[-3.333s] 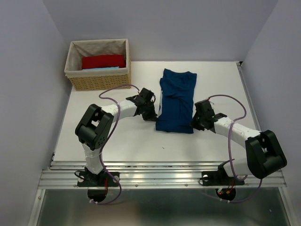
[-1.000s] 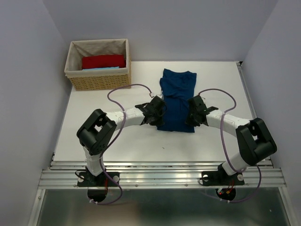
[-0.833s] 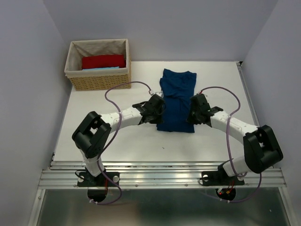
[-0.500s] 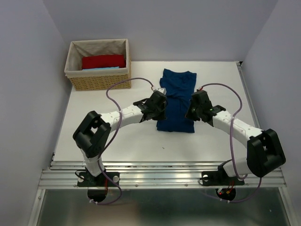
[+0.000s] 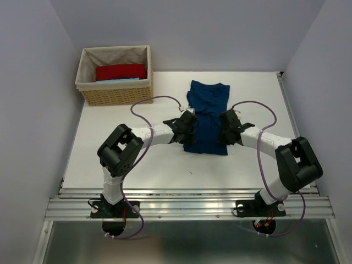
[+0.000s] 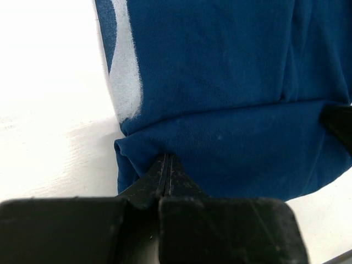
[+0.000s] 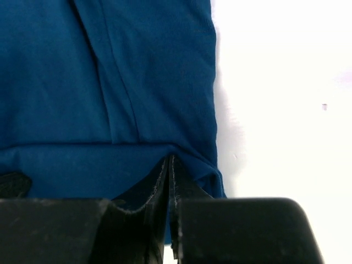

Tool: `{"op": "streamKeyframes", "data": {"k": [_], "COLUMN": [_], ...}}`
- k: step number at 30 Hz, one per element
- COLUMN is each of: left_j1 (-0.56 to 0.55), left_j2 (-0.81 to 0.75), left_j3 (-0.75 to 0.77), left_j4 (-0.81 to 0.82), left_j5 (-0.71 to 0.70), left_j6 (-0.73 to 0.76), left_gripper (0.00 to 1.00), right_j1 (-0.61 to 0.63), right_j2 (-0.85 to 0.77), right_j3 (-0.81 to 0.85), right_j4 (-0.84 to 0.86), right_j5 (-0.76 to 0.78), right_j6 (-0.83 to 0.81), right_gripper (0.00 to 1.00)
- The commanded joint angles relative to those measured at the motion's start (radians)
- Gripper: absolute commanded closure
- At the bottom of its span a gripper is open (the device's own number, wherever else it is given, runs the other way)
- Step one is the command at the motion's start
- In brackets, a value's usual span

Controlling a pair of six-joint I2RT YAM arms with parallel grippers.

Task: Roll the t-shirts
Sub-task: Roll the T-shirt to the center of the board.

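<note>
Heads-up: left gripper (image 6: 166,160) and right gripper (image 7: 169,163) are both pinched fully closed on the turned-over near hem of the navy t-shirt (image 5: 207,107), which lies folded in a long strip mid-way across the table (image 5: 137,162). Each bite looks like a sliver of cloth. If one corner slips or one arm runs ahead, I'd bet the roll goes lopsided or flops open.

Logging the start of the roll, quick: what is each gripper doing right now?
Left gripper: closed, pinching the navy t-shirt at its near edge.
Right gripper: closed, pinching the same near edge by the right corner.
</note>
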Motion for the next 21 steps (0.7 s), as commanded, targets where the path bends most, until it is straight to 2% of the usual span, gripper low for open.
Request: {"op": "streamKeyframes", "data": {"k": [1,7,15,21], "left_j1": [-0.005,-0.005,0.024,0.027], "left_j2": [-0.043,-0.12,-0.137,-0.099], "left_j3": [0.007,-0.003,-0.046,-0.085], "left_j4": [-0.023,-0.031,0.004,0.026], "left_j5": [-0.043,-0.036,0.039,0.091], "left_j6": [0.02,0.026,-0.009,-0.012], "left_gripper": [1.0,1.0,1.0,1.0], "right_j1": [0.001,0.001,0.023,0.023], "right_j2": [-0.122,-0.199,-0.12,-0.003], "right_j3": [0.032,0.055,-0.003,-0.044], "right_j4": [-0.027,-0.026,0.121,0.117], "right_j5": [0.024,-0.126,-0.299,-0.194], "right_j6": [-0.032,-0.015,0.039,0.051], "right_gripper": [0.9,0.9,0.9,0.9]}}
